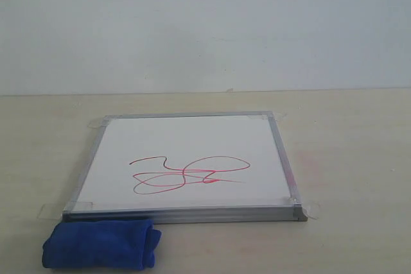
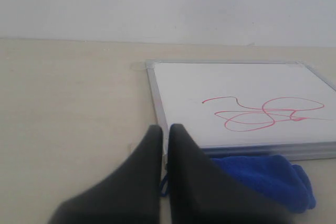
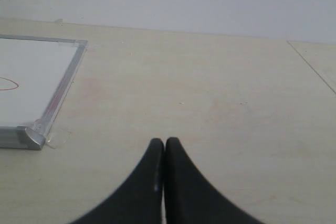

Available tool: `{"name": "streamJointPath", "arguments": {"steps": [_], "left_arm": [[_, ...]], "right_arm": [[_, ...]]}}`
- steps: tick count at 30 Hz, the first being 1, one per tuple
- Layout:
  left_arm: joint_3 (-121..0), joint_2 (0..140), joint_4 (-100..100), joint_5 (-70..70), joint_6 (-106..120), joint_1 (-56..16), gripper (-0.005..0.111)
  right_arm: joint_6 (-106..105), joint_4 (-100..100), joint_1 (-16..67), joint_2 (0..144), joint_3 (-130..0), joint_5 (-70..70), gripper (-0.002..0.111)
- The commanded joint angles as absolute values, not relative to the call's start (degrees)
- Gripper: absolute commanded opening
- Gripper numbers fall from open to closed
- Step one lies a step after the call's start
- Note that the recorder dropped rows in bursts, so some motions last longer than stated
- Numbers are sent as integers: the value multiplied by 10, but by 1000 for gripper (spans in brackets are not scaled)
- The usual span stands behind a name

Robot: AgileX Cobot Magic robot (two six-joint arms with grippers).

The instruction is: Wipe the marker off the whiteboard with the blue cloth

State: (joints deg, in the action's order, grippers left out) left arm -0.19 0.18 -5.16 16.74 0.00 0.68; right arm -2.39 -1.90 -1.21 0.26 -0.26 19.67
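- The whiteboard (image 1: 183, 134) lay flat on the pale table (image 1: 350, 158), set in front of a plain white wall (image 1: 205, 24). Its silver frame was fixed down with clear tape tabs (image 1: 50, 210) at the corners.
- The marker (image 1: 186, 172) was a thin red looping scribble. It sat on the half of the board nearer the exterior camera, roughly centred from left to right, with bare white surface all around it.
- The blue cloth (image 1: 99, 243) lay on the table as a rolled bundle. It sat against the board's near edge at the near left corner. Whether it actually touched the frame could not be told from the exterior view.
- In the left wrist view, the left gripper (image 2: 166, 129) was over bare table beside the board's left edge. Its dark fingers were drawn together with only a thin slit between them, and they pinched nothing.
- The same view showed the whiteboard (image 2: 210, 85), the marker (image 2: 262, 114) and the blue cloth (image 2: 262, 174). The cloth was partly hidden behind one finger and appeared close to it.
- In the right wrist view, the right gripper (image 3: 164, 141) was over bare table, well apart from the board's right edge. Its jaws were pressed together and empty.
- That view caught only a corner portion of the whiteboard (image 3: 31, 77), with one tape tab (image 3: 58, 136) and a small arc of the marker (image 3: 8, 84) at the picture's edge.
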Motion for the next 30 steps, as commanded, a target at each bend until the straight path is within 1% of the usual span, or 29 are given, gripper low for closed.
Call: {"name": "streamJointPath", "arguments": {"steps": [1, 5, 15, 20, 23, 28, 30], "left_arm": [[0, 0, -51, 165, 0, 6, 4], [0, 0, -51, 165, 0, 6, 4], [0, 0, -51, 165, 0, 6, 4], [0, 0, -51, 165, 0, 6, 4], [0, 0, -51, 165, 0, 6, 4], [0, 0, -51, 165, 0, 6, 4], [0, 0, -51, 165, 0, 6, 4]], "right_arm": [[-25, -18, -16, 0, 0, 166, 0], [-25, -18, -16, 0, 0, 105, 0], [-25, -18, -16, 0, 0, -172, 0], [-32, -18, -16, 0, 0, -252, 0], [-32, 4, -16, 0, 0, -228, 0], [-75, 53, -16, 3, -85, -69, 0], [-87, 53, -16, 31, -127, 0, 0]]}}
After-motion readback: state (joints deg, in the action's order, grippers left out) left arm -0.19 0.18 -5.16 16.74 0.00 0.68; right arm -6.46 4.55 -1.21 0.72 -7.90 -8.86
